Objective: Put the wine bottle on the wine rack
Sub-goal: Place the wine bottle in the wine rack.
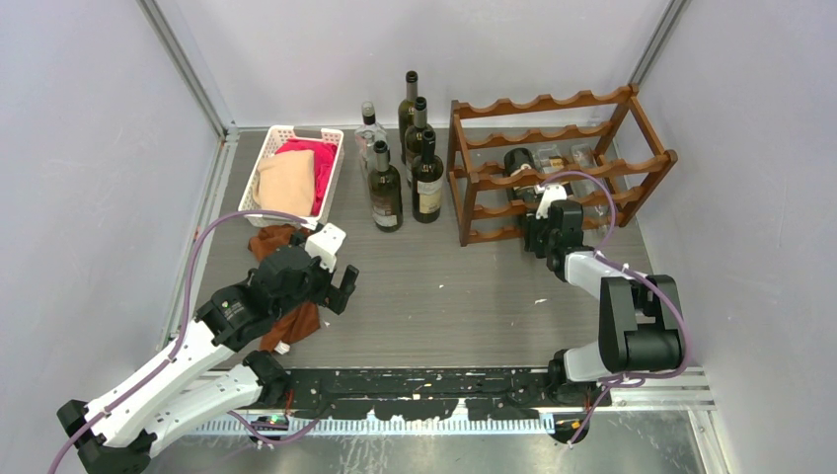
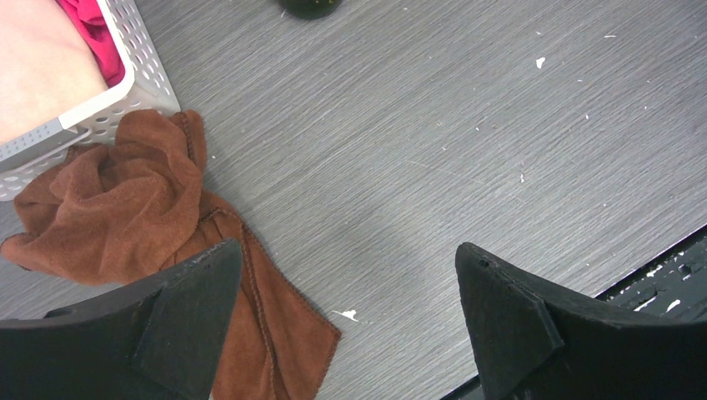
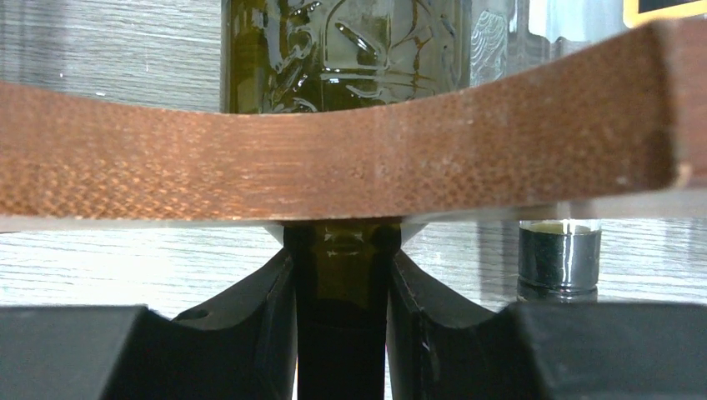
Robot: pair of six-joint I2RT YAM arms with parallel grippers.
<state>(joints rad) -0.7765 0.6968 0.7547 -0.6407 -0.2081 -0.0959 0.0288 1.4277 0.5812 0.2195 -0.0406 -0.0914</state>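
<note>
At eight o'clock, the left gripper [image 2: 346, 252] hangs with fingers spread wide above a brown cloth [image 2: 125, 200], while at two o'clock the right gripper [image 3: 342, 267] pinches the neck of the wine bottle [image 1: 519, 166], which lies across the wine rack [image 1: 553, 104] rails.

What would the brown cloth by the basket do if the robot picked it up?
The brown cloth would probably flop and dangle, since it lies crumpled in soft folds. It looks thin, so it is likely light. Pushed along the table, it would probably bunch up rather than slide flat.
</note>
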